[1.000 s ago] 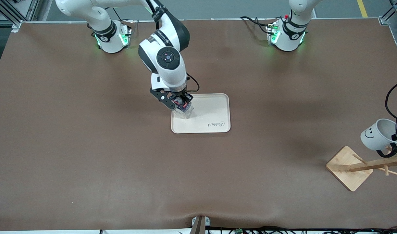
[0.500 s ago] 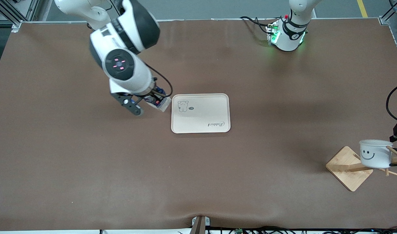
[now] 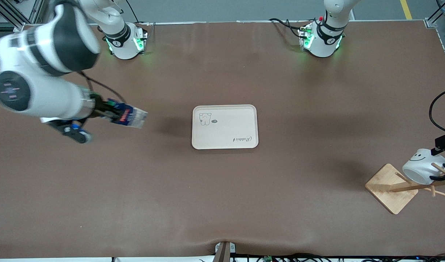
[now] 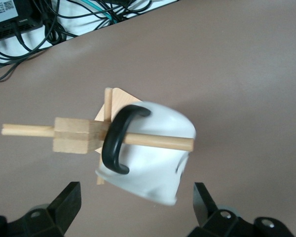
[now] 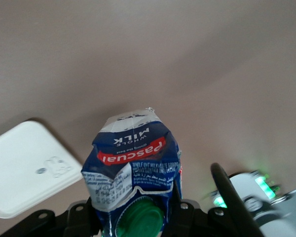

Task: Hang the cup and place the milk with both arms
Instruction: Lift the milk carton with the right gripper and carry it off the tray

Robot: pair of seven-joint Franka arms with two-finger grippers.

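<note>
Front: right claw (image 3: 109, 111) clamped on the milk (image 3: 129, 115), carton tipped sideways over bare surface (image 3: 222, 203) toward the right arm's end, well apart from the tray (image 3: 225, 127). Cup (image 3: 421, 170) hangs on a rack (image 3: 393, 188) peg.

Left wrist: left claw (image 4: 135, 210) spread wide, clear of cup (image 4: 153, 153); peg through handle.

Right wrist: milk (image 5: 133, 170) gripped near its green cap (image 5: 140, 222).
</note>
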